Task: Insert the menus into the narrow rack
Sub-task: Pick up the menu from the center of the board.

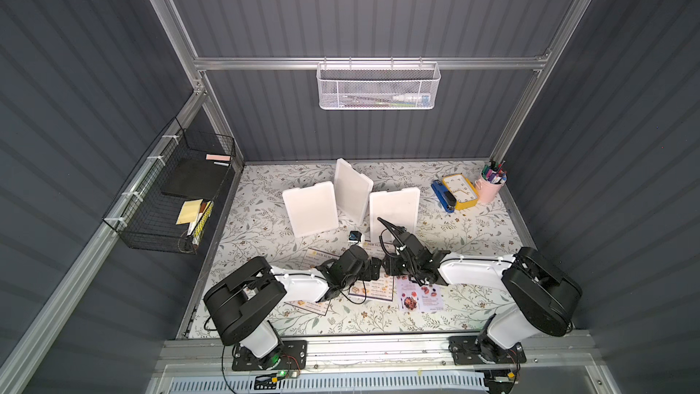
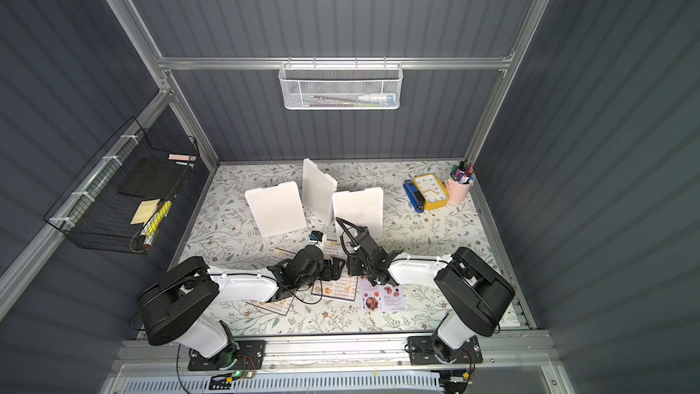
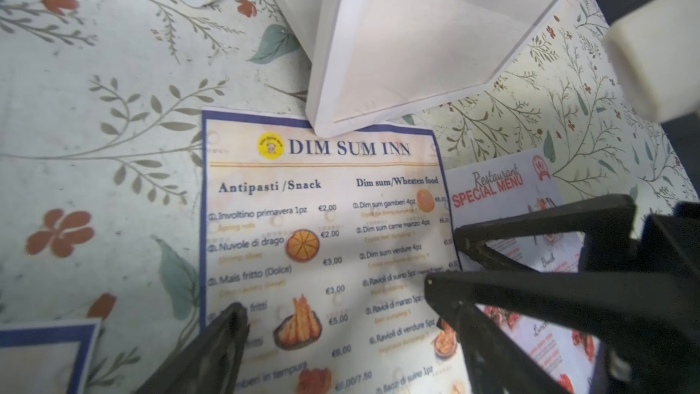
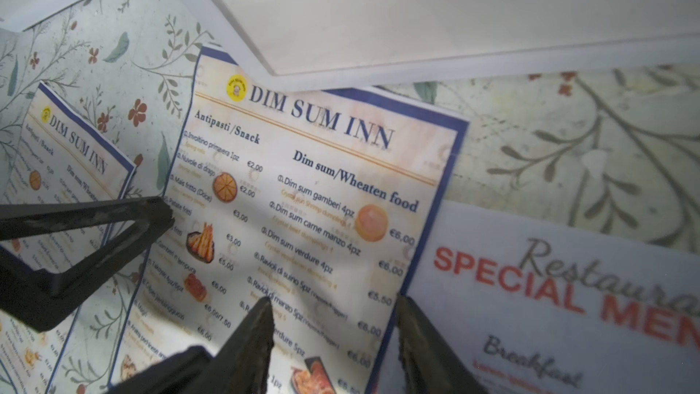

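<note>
Left claw [image 3: 333, 297] is held released over the middle DIM SUM INN menu [image 3: 322, 221]. Right claw [image 4: 335, 320] is spread too, straddling that menu's right edge. It, the left DIM SUM INN menu [image 4: 75, 168] and the lavender special menu [image 4: 568, 297] are laid flat on the surface [image 1: 265, 221], near side.

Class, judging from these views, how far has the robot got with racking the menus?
Done: nothing. The middle Dim Sum Inn menu, its twin and the lavender menu all lie on the table. In hand: left gripper and right gripper hover open over the middle one, gripping nothing. Left: inserting all three.
</note>
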You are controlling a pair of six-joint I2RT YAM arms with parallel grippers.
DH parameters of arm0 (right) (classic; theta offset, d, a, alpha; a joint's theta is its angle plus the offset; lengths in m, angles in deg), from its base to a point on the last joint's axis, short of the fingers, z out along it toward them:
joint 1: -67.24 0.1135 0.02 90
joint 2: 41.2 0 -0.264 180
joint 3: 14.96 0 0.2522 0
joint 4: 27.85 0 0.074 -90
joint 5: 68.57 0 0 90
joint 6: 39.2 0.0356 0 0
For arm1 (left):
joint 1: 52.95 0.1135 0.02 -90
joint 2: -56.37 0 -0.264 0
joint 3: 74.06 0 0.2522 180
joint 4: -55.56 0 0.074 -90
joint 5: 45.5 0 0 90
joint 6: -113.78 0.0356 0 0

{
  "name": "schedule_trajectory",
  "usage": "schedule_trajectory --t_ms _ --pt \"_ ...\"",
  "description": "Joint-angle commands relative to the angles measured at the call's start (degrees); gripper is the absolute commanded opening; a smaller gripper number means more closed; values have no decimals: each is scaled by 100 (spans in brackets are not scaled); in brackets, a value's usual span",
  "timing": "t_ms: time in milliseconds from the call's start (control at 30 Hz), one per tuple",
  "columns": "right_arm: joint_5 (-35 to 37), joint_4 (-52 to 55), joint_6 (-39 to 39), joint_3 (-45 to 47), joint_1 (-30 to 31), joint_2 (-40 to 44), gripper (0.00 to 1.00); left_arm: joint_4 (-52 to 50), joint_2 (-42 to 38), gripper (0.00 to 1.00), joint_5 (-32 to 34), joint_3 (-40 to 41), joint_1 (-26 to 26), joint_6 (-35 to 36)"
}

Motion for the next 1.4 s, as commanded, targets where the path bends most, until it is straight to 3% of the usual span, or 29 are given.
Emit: schedule_trajectory --t_ms 0,167,567,933,1167,1367 --pt "208 164 157 129 26 217 56 -421 -457 89 496 -44 -32 -174" --pt "364 375 198 149 151 590 58 -554 -626 89 639 -28 -32 -215" --pt "641 -165 523 484 239 161 72 -410 354 90 650 -232 -32 -269" --pt "855 -229 694 1223 -386 615 75 -245 480 91 509 -188 -32 -200" --pt "762 383 462 977 -313 1204 79 -87 691 91 328 -204 -32 -156" --pt "684 540 398 500 35 937 80 2 814 90 265 -213 -27 -136"
